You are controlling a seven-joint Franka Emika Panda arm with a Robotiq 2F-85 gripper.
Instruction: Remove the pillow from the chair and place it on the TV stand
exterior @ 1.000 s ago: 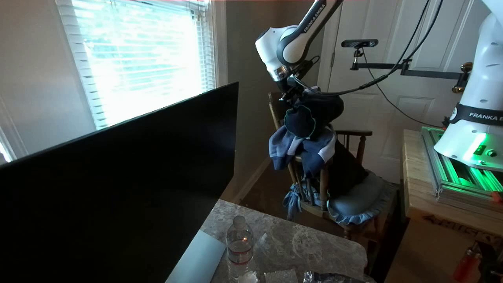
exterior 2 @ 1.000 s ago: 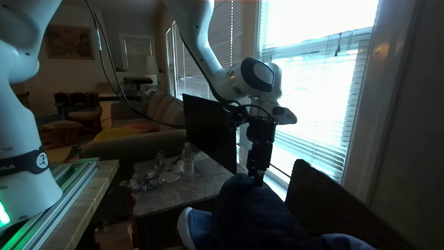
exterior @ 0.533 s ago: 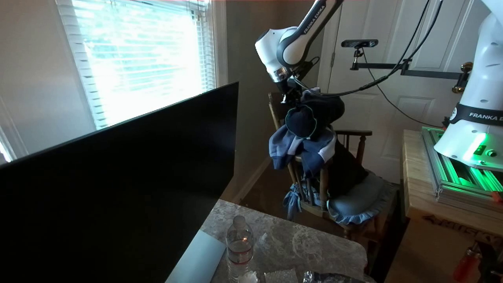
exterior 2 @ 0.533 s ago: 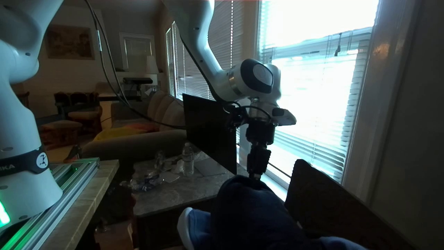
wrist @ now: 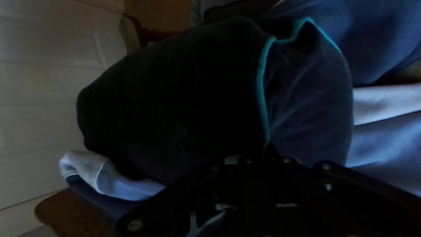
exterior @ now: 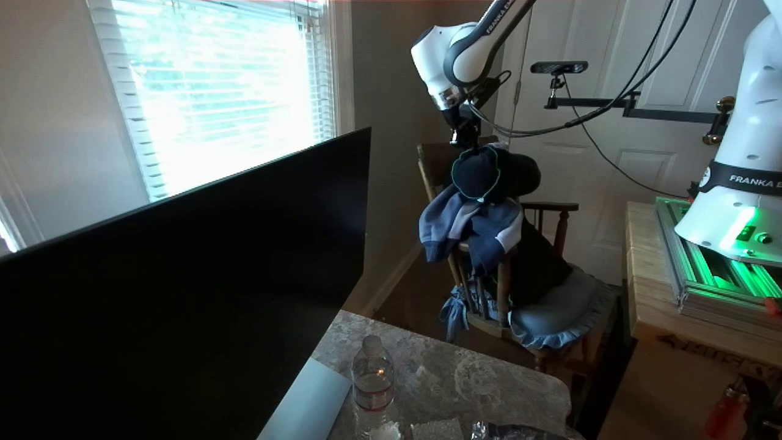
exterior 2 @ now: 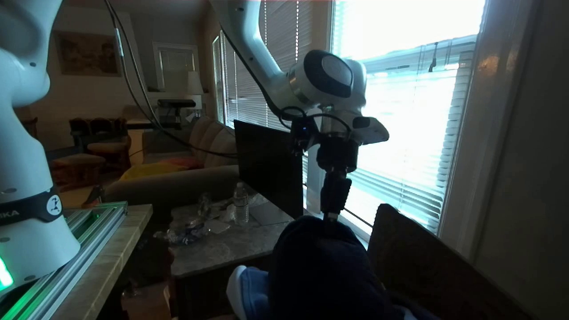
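The pillow (exterior: 476, 174), dark navy with teal piping, lies over the top of the wooden chair (exterior: 561, 231), above a blue and white sweatshirt (exterior: 441, 227). In both exterior views my gripper (exterior 2: 330, 218) points down onto its upper edge. From the wrist, the pillow (wrist: 190, 98) fills the middle, and its piping runs down into my gripper (wrist: 263, 160), whose jaws have come together on the fabric; the fingertips are dark and partly sunk in cloth. The pillow still touches the sweatshirt. The TV stand (exterior: 464, 366) has a grey stone-like top.
A large black TV (exterior: 201, 293) rises along the TV stand. On the stand are a plastic bottle (exterior: 372, 385), a pale flat sheet (exterior: 311, 397) and crumpled wrappers (exterior: 513, 431). The dark chair back (exterior 2: 422, 262) stands beside the pillow, near the window. The robot's base bench (exterior: 647, 293) flanks the chair.
The gripper has closed on the pillow's edge after a slight dip and then risen. The pillow's piped end has lifted and shifted with it, while the sweatshirt and chair have barely moved.
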